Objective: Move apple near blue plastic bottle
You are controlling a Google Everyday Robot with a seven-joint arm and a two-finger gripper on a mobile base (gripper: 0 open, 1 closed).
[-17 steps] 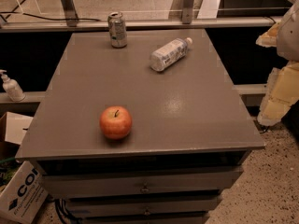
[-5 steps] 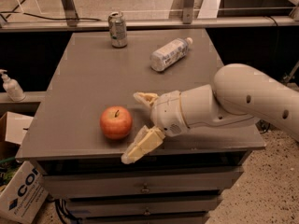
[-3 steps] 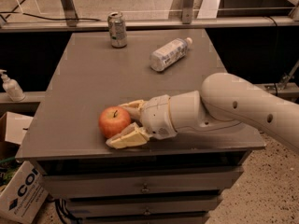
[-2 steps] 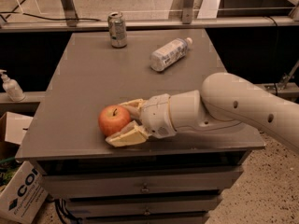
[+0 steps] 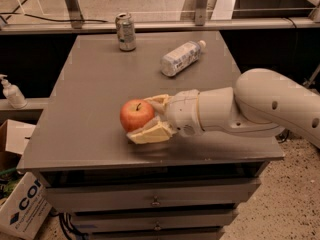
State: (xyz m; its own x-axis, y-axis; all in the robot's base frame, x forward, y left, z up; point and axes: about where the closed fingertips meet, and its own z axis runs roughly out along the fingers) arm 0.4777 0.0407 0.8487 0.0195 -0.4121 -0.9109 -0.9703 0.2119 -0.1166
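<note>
The red-orange apple [image 5: 136, 115] sits between the two cream fingers of my gripper [image 5: 148, 118], near the front of the grey table [image 5: 90, 79]. One finger [image 5: 150, 133] is at the apple's near side, the other behind it, and both touch it. The apple looks slightly raised off the tabletop. The blue plastic bottle [image 5: 181, 58] lies on its side at the back right of the table, cap pointing right, well apart from the apple. My white arm [image 5: 250, 106] reaches in from the right.
A silver drink can [image 5: 125, 31] stands at the table's back edge. A white pump bottle [image 5: 11, 92] stands on a ledge at the left. A cardboard box [image 5: 22, 204] sits on the floor at lower left. Drawers run under the tabletop.
My arm came in from the right, the open fingers slid around the apple and closed on it. Since then the apple has shifted up and to the right with the gripper.
</note>
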